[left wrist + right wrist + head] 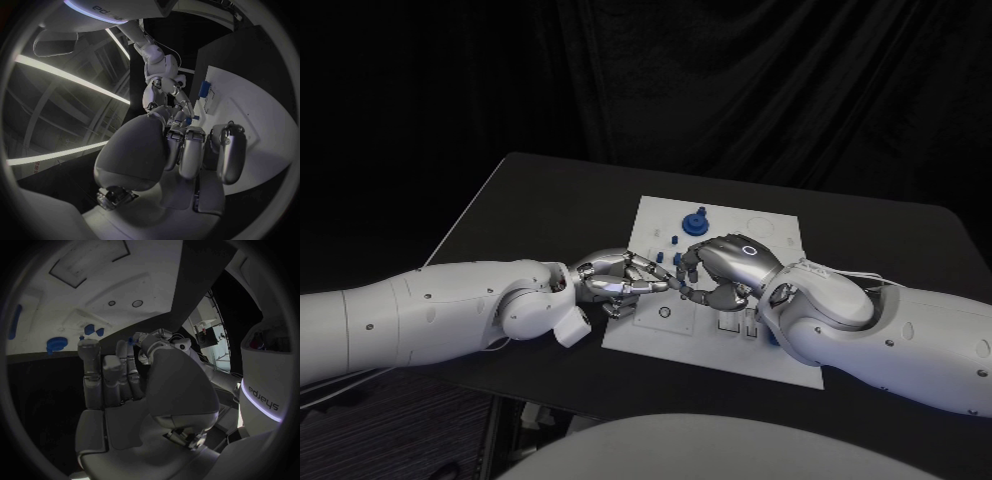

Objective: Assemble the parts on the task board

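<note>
The white task board (733,345) lies mid-table. Both hands meet over its near left part: my left hand (620,276) reaches in from the left, and my right hand (733,262) curls over the board from the right. A small blue part (195,117) sits where their fingertips come together, against my right hand's fingertip (131,340). Whether my left hand (187,150) also grips it is hidden. A blue gear-like part (695,220) stands at the board's far side, with small blue pegs (672,240) beside it. Another blue part (770,338) lies by my right wrist.
The board (94,280) has round holes and shallow recesses in its near half. The blue gear (56,344) and two small blue pegs (94,330) stand ahead of my right hand (125,385). Black table (545,200) surrounds the board.
</note>
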